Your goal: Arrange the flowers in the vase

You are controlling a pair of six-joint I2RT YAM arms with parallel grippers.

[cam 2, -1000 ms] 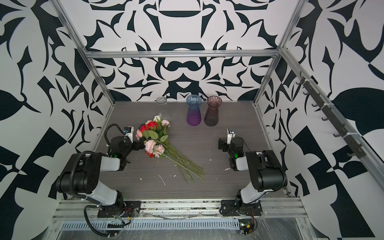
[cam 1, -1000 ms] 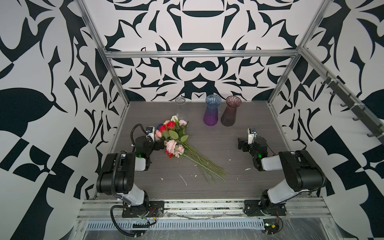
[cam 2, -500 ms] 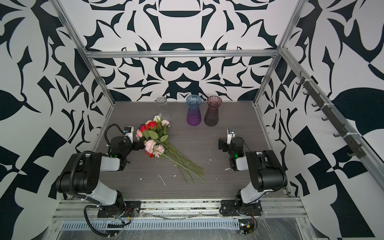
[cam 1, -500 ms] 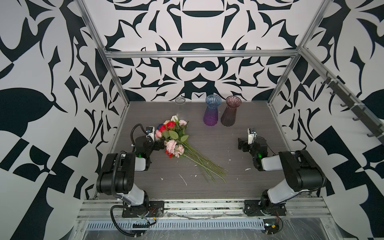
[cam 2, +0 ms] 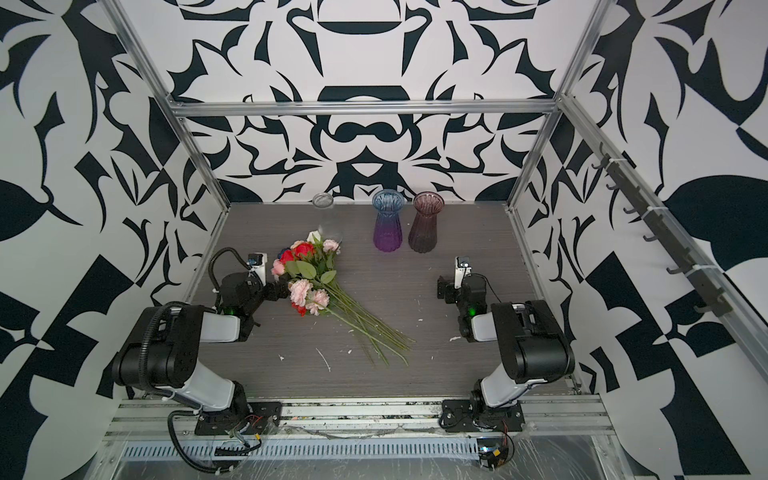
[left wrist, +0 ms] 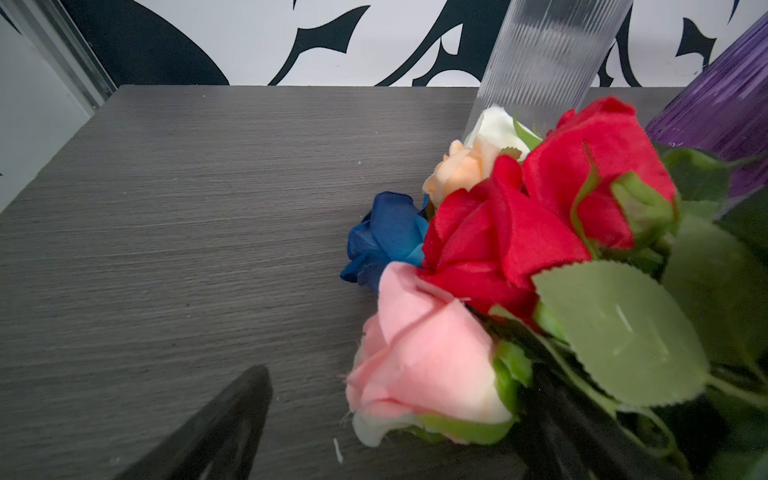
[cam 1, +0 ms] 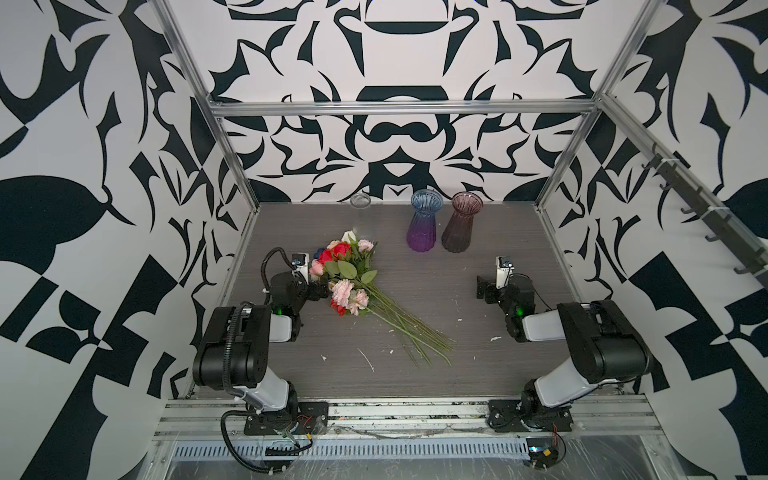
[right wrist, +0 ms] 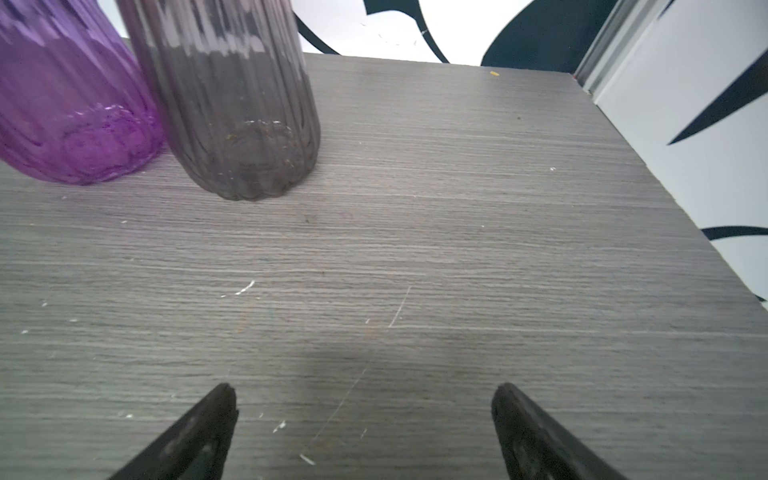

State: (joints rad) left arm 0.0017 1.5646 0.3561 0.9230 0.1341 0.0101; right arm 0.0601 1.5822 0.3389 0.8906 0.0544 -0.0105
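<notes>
So, quick rundown of where things stood. The flowers were all lying in one bunch on the bench. The blooms pointed toward the left edge and a bit toward the back, and the stems fanned out toward the middle of the front edge. In both top views you could make out red, pink, white and blue heads, plus a couple of ruffled pale pink ones lower in the bunch.

The left gripper was parked low right beside the blooms, near the left edge, with its jaws spread wide and clamping nothing. In the left wrist view a pink rose sat between the two fingers, one of them mostly hidden under leaves. I couldn't tell if either was actually touching it. Past it were two red roses, a blue rose, a peach rose and a white rose.

The right gripper was over by the right edge, also wide open, with only bare bench between its fingers, well apart from the flowers.

Three vases stood upright along the back edge. A clear ribbed vase was just behind the flower heads. A blue-to-purple vase and a smoky pink vase stood just beside each other near the middle. Some small white scraps were scattered on the bench toward the front edge.
</notes>
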